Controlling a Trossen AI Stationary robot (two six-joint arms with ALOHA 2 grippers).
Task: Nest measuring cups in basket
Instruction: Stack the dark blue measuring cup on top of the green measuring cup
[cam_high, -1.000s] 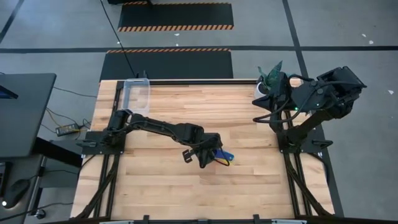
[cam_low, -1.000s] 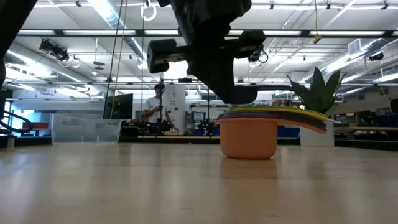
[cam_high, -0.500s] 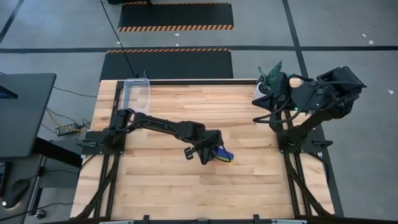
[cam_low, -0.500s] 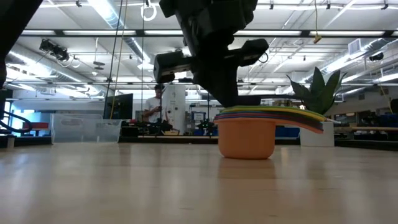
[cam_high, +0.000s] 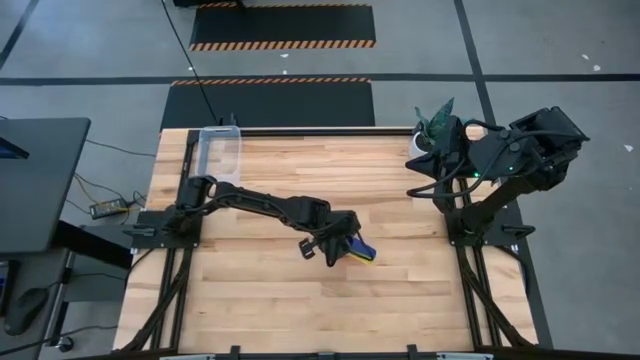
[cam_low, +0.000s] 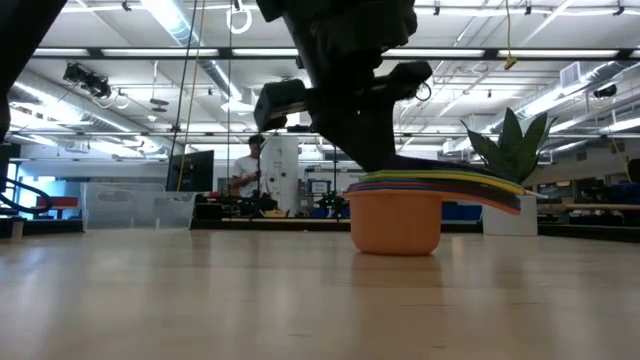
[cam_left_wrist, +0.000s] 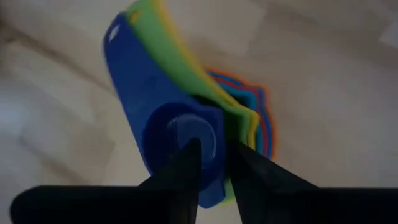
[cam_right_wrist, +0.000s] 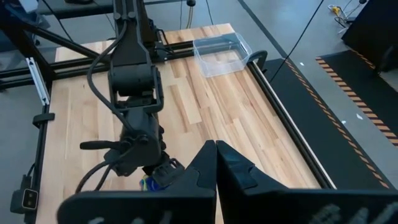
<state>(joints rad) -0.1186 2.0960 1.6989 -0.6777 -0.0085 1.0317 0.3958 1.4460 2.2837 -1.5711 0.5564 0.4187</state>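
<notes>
Fingers (cam_left_wrist: 186, 163) of the left gripper (cam_high: 345, 247) now stand slightly parted over the cup end of the stacked measuring cups; one second ago they were pressed together above the stack, so you should read this as an opening in progress as the gripper comes down onto the blue cup's bowl and rim. Note that no grip is confirmed: in the left wrist view the blue top cup's bowl wall sits between the two dark fingers, but closure on it is not shown. Judge the task as early. The cups already sit nested in one stack, orange cup lowest, standing on the desk (cam_high: 400, 290) well apart from the basket (cam_high: 221, 152), which remains at the far left corner of the desk. The stack has not shifted relative to the basket in the last second. Observe the left arm reaching out low from the basket side, wrist pitched down over the stack and rotated a little further than half a second ago. The right gripper (cam_right_wrist: 216, 155) is fully closed, parked high, well apart from the basket beside the potted plant (cam_high: 436, 125).
</notes>
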